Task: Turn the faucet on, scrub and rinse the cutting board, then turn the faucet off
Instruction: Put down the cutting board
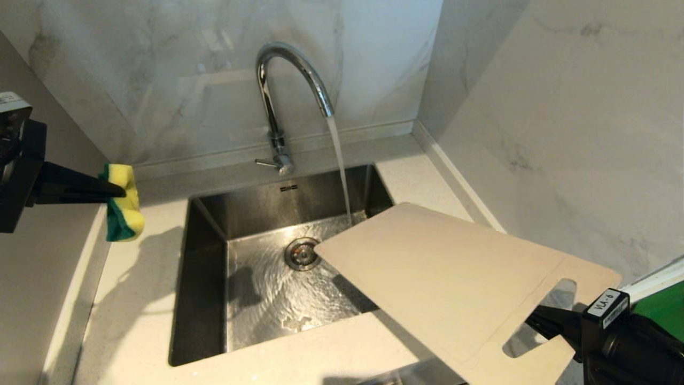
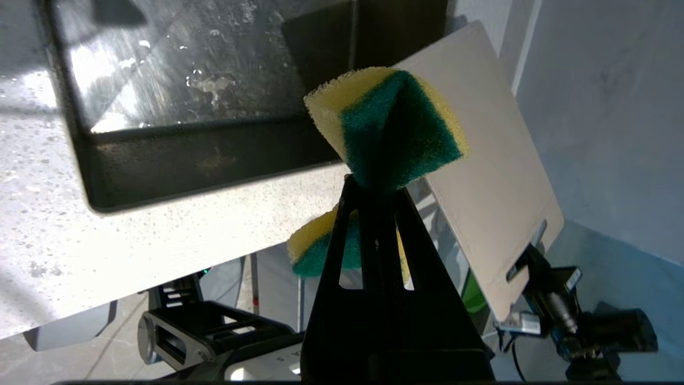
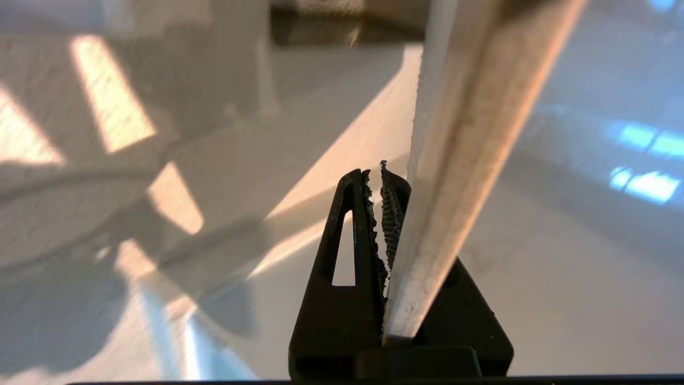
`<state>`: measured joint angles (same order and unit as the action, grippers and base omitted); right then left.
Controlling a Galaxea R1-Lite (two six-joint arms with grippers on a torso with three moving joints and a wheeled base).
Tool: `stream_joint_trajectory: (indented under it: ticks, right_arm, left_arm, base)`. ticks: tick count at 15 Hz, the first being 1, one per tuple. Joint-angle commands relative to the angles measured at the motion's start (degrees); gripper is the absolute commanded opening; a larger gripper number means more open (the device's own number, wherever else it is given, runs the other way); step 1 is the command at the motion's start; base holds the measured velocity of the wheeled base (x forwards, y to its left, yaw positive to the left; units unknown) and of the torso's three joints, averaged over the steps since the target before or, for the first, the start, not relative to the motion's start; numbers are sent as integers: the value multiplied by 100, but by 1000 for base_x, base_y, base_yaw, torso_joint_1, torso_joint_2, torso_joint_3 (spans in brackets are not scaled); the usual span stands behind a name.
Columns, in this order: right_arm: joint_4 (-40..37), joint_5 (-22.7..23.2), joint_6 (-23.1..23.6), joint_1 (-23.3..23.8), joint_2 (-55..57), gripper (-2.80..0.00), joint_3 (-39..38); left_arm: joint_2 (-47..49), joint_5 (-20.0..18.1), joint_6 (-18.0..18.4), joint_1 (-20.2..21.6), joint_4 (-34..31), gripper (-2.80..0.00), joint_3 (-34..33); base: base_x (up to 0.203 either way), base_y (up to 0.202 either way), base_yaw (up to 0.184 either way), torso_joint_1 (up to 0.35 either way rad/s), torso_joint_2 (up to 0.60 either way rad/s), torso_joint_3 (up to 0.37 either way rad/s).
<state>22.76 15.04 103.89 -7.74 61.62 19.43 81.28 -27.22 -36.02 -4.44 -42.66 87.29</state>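
Faucet (image 1: 291, 80) running. Right hand (image 1: 539, 323) pinching cutting board (image 1: 454, 278) at handle end; left hand (image 1: 115, 190) pinching sponge (image 1: 124, 203). Advice: tilt board under stream, scrub evenly.

A polished chrome faucet (image 1: 288, 80) is seen above a brushed steel sink (image 1: 203, 278), set in speckled matt stone counter (image 1: 133, 299), with glossy marble walls (image 1: 561, 107), a matt smooth plastic cutting board (image 1: 449, 278) and a porous foam sponge (image 1: 124, 203).

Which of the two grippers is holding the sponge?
The left gripper, out over the counter left of the sink, pinches the sponge; the right gripper grips the cutting board instead.
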Motion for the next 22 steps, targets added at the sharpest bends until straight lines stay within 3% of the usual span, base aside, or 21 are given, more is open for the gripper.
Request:
stream_joint_trajectory:
  ticks: [1,4,7,14,17,22]
  right_arm:
    - [9,5,69,200,130,-280,-88]
    - [187,-1,79,476,152,-280,-122]
    - [325,-264,80,519,248,-280,-189]
    - [310,-397,39,592,525,-280,-426]
    - [290,-369,-435,590,763,-280,-737]
    - [253,55,-724,590,1171,-280,-1080]
  left_arm:
    - [-25,-11,-19,-57,-14,-280,-19]
    - [-7,-11,-36,-140,-14,-280,-37]
    - [-7,-11,-36,-154,-14,-280,-37]
    - [5,-11,-36,-207,-6,-280,-72]
    - [28,-11,-36,-296,3,-280,-72]
    - [202,-4,-52,-416,113,-280,-116]
  base:
    - [0,0,0,0,0,0]
    - [0,0,0,0,0,0]
    - [0,0,0,0,0,0]
    - [0,0,0,0,0,0]
    - [0,0,0,0,0,0]
    - [0,0,0,0,0,0]
